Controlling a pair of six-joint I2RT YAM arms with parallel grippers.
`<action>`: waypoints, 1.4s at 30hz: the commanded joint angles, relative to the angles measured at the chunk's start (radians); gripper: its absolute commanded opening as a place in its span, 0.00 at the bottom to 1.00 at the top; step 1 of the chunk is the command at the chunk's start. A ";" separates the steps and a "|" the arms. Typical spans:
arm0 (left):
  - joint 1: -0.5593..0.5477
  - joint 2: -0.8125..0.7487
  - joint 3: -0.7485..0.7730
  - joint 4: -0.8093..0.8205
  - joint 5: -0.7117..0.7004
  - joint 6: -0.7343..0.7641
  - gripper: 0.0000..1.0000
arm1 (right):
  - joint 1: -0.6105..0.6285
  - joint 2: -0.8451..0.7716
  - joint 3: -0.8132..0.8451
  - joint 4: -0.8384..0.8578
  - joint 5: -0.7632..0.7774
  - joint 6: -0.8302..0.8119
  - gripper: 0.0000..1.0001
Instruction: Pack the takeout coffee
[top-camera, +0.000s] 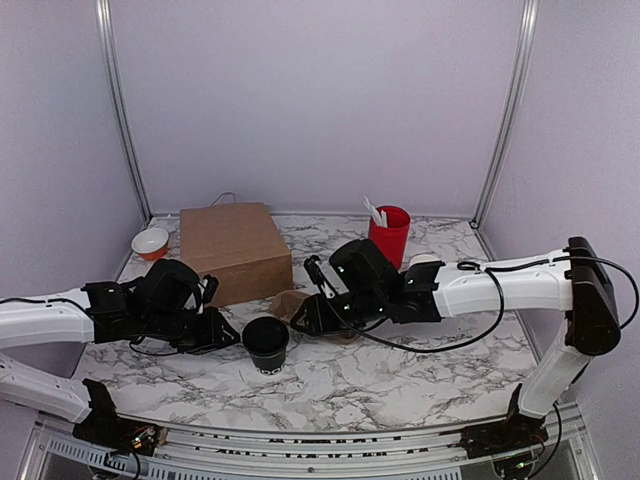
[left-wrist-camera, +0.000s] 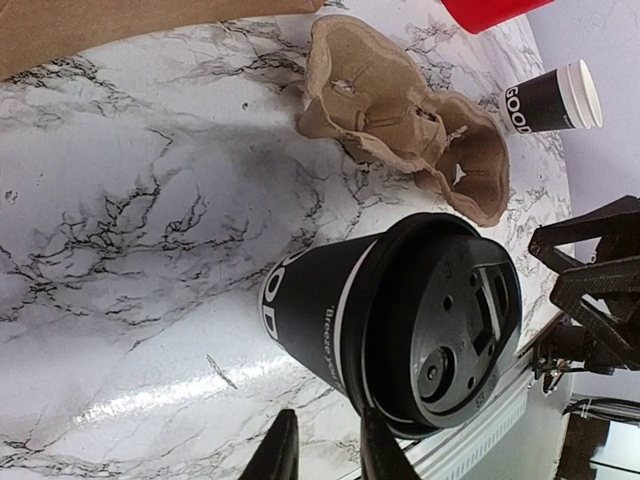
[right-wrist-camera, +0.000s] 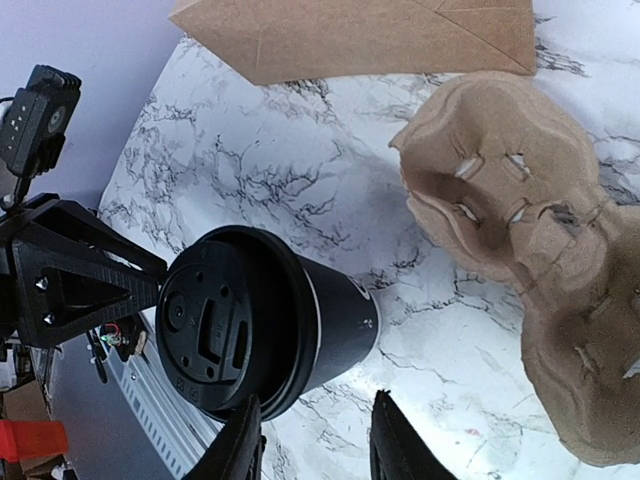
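Takeout coffee (top-camera: 265, 343) stands upright on the marble counter (top-camera: 400, 370), front centre, black lid on, between the two grippers and touched by neither. Left gripper (top-camera: 228, 335) sits low just left of the cup; left wrist view shows its fingers (left-wrist-camera: 283, 452) a little apart with nothing between them. Right gripper (top-camera: 300, 322) is just right of and behind the cup, fingers (right-wrist-camera: 395, 440) wider apart, also holding nothing. Just behind the cup lies a brown pulp cup carrier (top-camera: 290, 303), partly under the right gripper and with no cup in it. Further back is a brown paper bag (top-camera: 232, 250), with a small orange-and-white bowl (top-camera: 150, 242) to its left. At back right are a red cup (top-camera: 389, 235) holding white utensils and, near it, a stack of black cups (left-wrist-camera: 550, 100) showing white rims.
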 joint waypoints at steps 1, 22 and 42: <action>0.004 0.013 0.027 0.032 0.028 -0.006 0.23 | -0.006 0.015 -0.003 0.053 -0.020 0.015 0.36; 0.003 0.053 0.024 0.080 0.048 -0.013 0.23 | -0.007 0.070 -0.002 0.071 -0.050 0.012 0.35; -0.006 0.099 -0.053 0.093 0.045 -0.019 0.21 | 0.019 0.106 -0.032 0.018 0.019 0.009 0.30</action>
